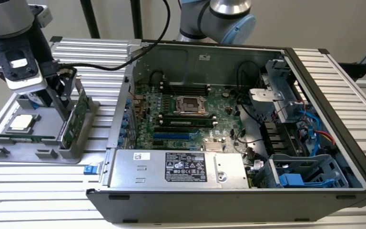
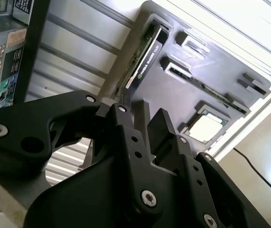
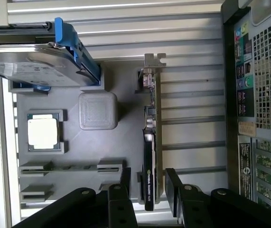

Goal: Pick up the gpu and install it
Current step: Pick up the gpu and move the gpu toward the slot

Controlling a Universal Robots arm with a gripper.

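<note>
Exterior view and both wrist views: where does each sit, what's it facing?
Exterior view: off-arm, high, looks down on case and tray; arm at the exterior view's left.
First wrist view: wrist-mounted, looks straight down on gpu; open end effector straddles it.
Second wrist view: wrist-mounted, slanted toward tray; end effector in front.
Shared: gpu upright in tray.

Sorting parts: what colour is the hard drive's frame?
The hard drive's frame is blue, clearest in the first wrist view.
</note>
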